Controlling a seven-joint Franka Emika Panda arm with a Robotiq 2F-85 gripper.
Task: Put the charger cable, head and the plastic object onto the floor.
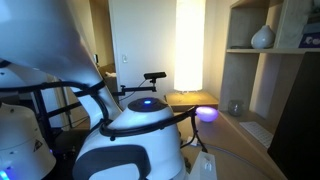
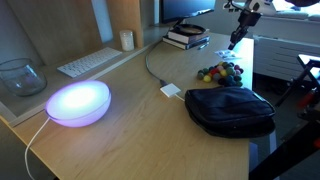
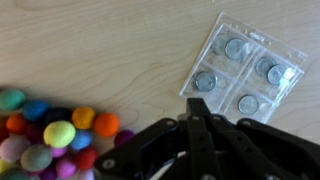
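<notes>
In the wrist view a clear plastic object [image 3: 245, 68], a blister pack holding round silver discs, lies flat on the pale desk. My gripper [image 3: 197, 108] is shut with nothing between its fingers, its tips just short of the pack's near edge. In an exterior view the gripper [image 2: 237, 40] hangs above the desk's far right end. The small white head [image 2: 172, 90] rests mid-desk beside a black pouch [image 2: 230, 110]. The thin charger cable [image 2: 150, 66] runs from it toward the back of the desk. The floor is partly in view.
A pile of coloured felt balls [image 3: 50, 128] lies left of the gripper, also seen on the desk [image 2: 220, 72]. A glowing dome lamp [image 2: 78, 103], a glass bowl [image 2: 20, 76], a keyboard [image 2: 90, 63] and stacked books [image 2: 186, 38] stand on the desk.
</notes>
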